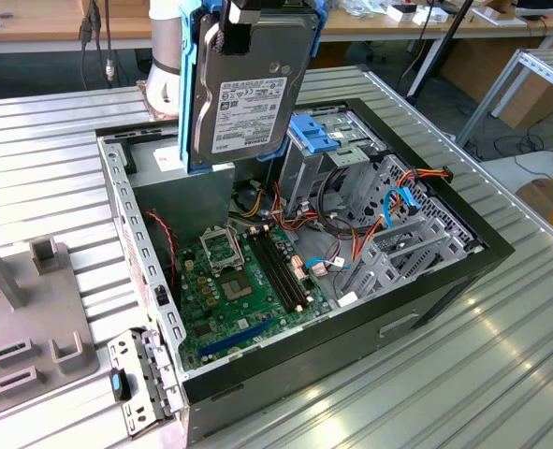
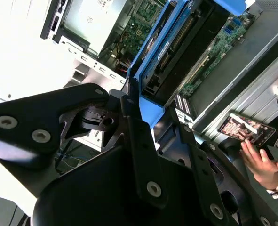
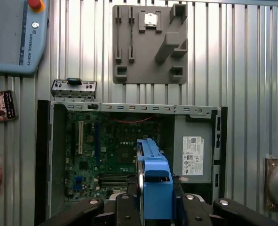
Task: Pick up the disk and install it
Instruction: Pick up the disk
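Exterior view: the disk [image 1: 248, 94] hangs at the top centre of the frame, on edge, label facing the camera, blue rails down its sides. My fingers [image 1: 241, 23] hold it from above, clamped on its top end. It's in the air over the upper-left part of the open computer case [image 1: 463, 253]. The drive cage [image 1: 337, 164] with the blue bracket [image 1: 315, 134] is just to its right, and the disk touches neither. The case sits on the ribbed metal surface [image 1: 501, 374].

Second wrist view: 2 black fingers [image 2: 141, 155] clenched on the disk [image 2: 162, 52] at its blue rail, motherboard [image 2: 223, 42] beyond. A person's hand [image 2: 261, 165] is beside the case.

First wrist view: fingers [image 3: 128, 207] on either side of the disk [image 3: 155, 174], looking down into the case. Power supply [image 3: 193, 155] and motherboard lie below.

Progress, my call: pickup is done, the disk is up over the case. Install is left, since the disk isn't in any bay yet.
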You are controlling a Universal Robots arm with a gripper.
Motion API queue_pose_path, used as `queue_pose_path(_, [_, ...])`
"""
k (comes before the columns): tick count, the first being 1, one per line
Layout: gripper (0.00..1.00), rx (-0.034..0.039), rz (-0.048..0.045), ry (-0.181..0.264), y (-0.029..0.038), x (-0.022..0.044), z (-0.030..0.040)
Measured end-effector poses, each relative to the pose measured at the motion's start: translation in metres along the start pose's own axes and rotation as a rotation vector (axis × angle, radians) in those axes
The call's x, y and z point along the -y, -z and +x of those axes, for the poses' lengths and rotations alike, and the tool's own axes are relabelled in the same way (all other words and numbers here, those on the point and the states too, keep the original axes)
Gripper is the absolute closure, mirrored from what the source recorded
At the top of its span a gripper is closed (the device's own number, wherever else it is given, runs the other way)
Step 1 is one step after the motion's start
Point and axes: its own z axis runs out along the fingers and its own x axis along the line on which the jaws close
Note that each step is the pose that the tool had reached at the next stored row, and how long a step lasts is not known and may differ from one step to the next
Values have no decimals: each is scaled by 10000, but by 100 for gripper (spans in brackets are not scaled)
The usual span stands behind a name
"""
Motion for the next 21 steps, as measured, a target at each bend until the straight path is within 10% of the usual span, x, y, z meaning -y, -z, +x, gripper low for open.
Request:
queue_pose_path(9, [64,0,1,0,19,1,286])
queue_pose_path(21, [64,1,1,0,30,2,446])
